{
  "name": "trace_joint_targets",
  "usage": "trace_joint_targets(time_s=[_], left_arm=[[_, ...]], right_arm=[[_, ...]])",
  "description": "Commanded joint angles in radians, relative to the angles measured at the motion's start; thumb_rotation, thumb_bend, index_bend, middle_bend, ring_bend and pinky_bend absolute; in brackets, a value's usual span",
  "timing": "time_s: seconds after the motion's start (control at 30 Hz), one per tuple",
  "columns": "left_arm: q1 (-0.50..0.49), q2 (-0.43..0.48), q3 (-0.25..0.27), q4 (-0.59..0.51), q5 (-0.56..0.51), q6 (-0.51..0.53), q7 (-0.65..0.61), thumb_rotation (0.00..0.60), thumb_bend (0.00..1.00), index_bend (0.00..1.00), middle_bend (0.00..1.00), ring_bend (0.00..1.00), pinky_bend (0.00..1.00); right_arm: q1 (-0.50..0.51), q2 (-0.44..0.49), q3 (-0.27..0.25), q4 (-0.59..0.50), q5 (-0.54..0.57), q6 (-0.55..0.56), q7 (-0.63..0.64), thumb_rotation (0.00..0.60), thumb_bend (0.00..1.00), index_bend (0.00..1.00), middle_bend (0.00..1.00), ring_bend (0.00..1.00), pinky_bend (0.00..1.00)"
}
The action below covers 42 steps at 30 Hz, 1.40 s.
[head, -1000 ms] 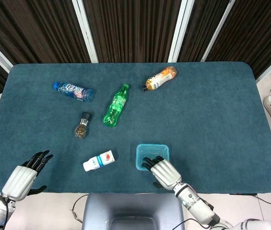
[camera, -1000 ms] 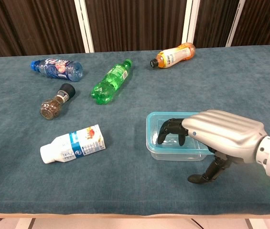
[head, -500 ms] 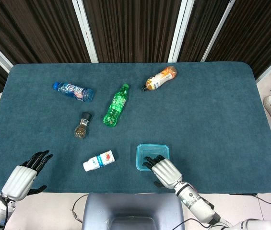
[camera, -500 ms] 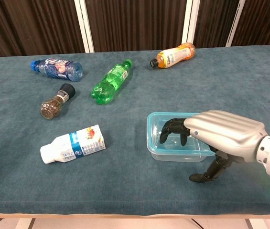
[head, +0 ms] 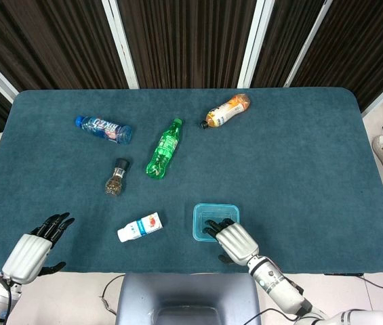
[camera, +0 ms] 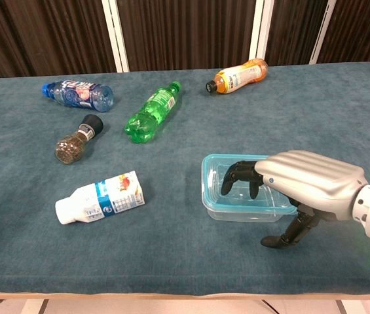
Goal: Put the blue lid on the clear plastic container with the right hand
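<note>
The clear plastic container (head: 214, 215) (camera: 232, 201) stands near the table's front edge, right of centre. A pale blue lid (camera: 216, 163) appears to lie flat on top of it, its rim lined up with the box. My right hand (head: 235, 242) (camera: 308, 180) hovers over the container's near right side, palm down. Its dark fingertips (camera: 237, 175) bend down onto or just above the lid, and the thumb points down at the cloth beside the box. It grips nothing. My left hand (head: 36, 249) hovers open at the front left corner, fingers spread.
On the teal tablecloth (head: 299, 169) lie a small white bottle (head: 139, 227) left of the container, a pepper grinder (head: 116, 177), a green bottle (head: 163, 149), a blue-labelled water bottle (head: 104, 128) and an orange juice bottle (head: 228, 110) further back.
My right hand has slid a little to the right, uncovering more of the lid. The left hand and the bottles have not moved.
</note>
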Motion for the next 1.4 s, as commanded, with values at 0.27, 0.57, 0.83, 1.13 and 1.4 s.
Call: trace_joint_targets(time_s=[0.27,0.57,0.83,1.13,1.4], left_arm=[[-0.001,0.001,0.000,0.000,0.002,0.000,-0.001,0.600,0.34,0.12,0.08,0.11,0.44],[-0.002,-0.001,0.002,0.000,0.003,-0.004,0.004,0.600,0.34,0.12,0.08,0.11,0.44],[-0.003,0.000,0.001,-0.002,0.001,-0.007,0.004,0.600,0.34,0.12,0.08,0.11,0.44],[-0.002,0.002,0.000,-0.001,0.000,-0.002,-0.006,0.600,0.34,0.12,0.08,0.11,0.44],[-0.003,0.003,0.000,0.001,0.002,-0.001,-0.011,0.600,0.34,0.12,0.08,0.11,0.44]], right_arm=[[-0.020,0.015,0.008,-0.013,-0.060,0.059,0.021,0.600,0.36,0.39,0.28,0.35,0.38],[-0.041,0.042,0.018,-0.034,-0.113,0.105,0.055,0.600,0.36,0.39,0.28,0.35,0.38],[-0.024,0.054,0.024,-0.047,-0.139,0.064,0.112,0.600,0.35,0.38,0.28,0.34,0.37],[0.009,0.034,0.027,-0.046,-0.145,-0.002,0.131,0.600,0.35,0.37,0.28,0.33,0.36],[0.023,-0.004,0.041,-0.026,-0.120,-0.021,0.103,0.600,0.35,0.37,0.28,0.33,0.36]])
